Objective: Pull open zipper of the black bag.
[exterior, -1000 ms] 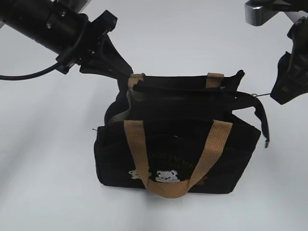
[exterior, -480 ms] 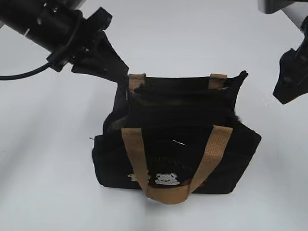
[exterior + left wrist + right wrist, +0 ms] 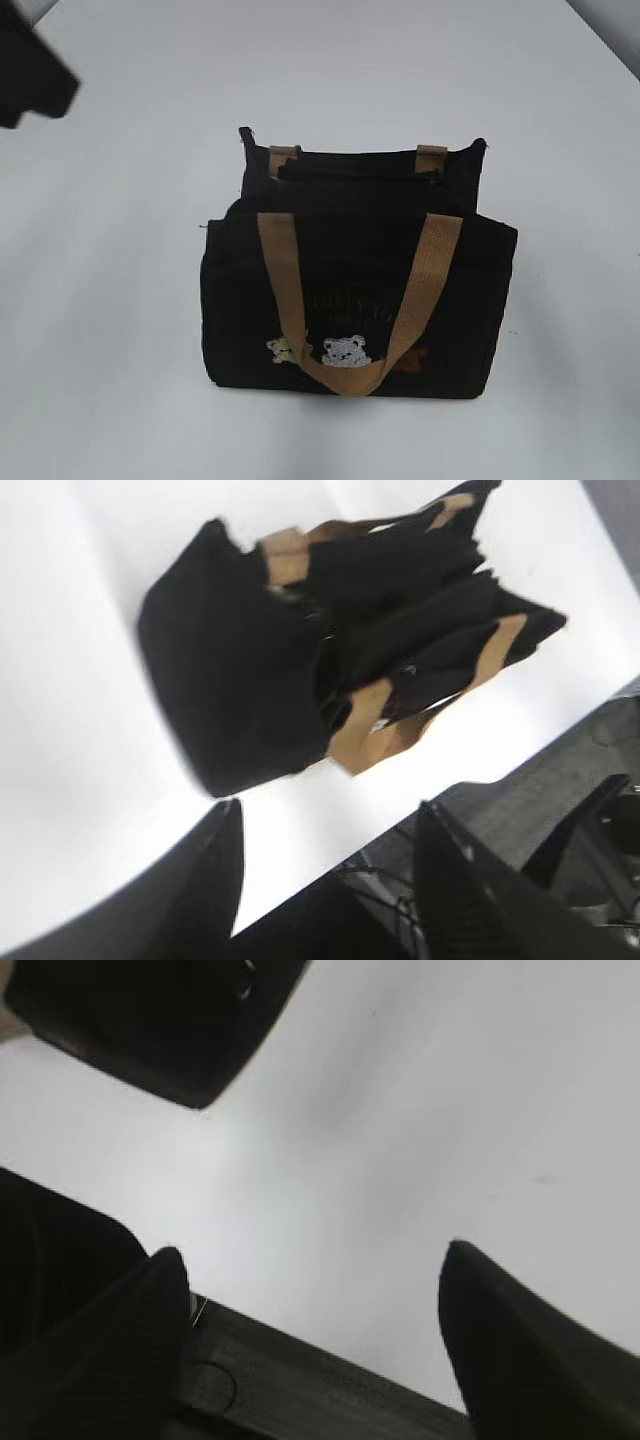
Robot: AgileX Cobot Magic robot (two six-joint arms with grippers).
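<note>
1. Nearest the exterior camera, the black bag (image 3: 355, 300) is seen standing upright on the white table (image 3: 120, 380), roughly mid-frame.
2. On its front face a tan handle (image 3: 345, 375) is seen hanging in a U; small embroidered bears (image 3: 343, 351) and faint lettering are noted just above the loop's bottom.
3. Behind the front panel, the bag's mouth is seen parted, with the zipper (image 3: 360, 172) running along the rear top edge between two tan strap ends. The pull tab cannot be made out. The interior is dark; contents cannot be told.
4. In the left wrist view the bag (image 3: 300, 670) is seen blurred, from its end, with the top gaping. The left gripper (image 3: 330, 865) is held well apart from it, fingers spread moderately, nothing gripped.
5. In the right wrist view the right gripper (image 3: 315, 1305) is shown with fingers wide apart over bare table, nothing between them; a corner of the bag (image 3: 160, 1020) lies beyond.
6. Farthest, at the exterior view's upper left edge, a dark blurred arm part (image 3: 30, 85) is noted.
</note>
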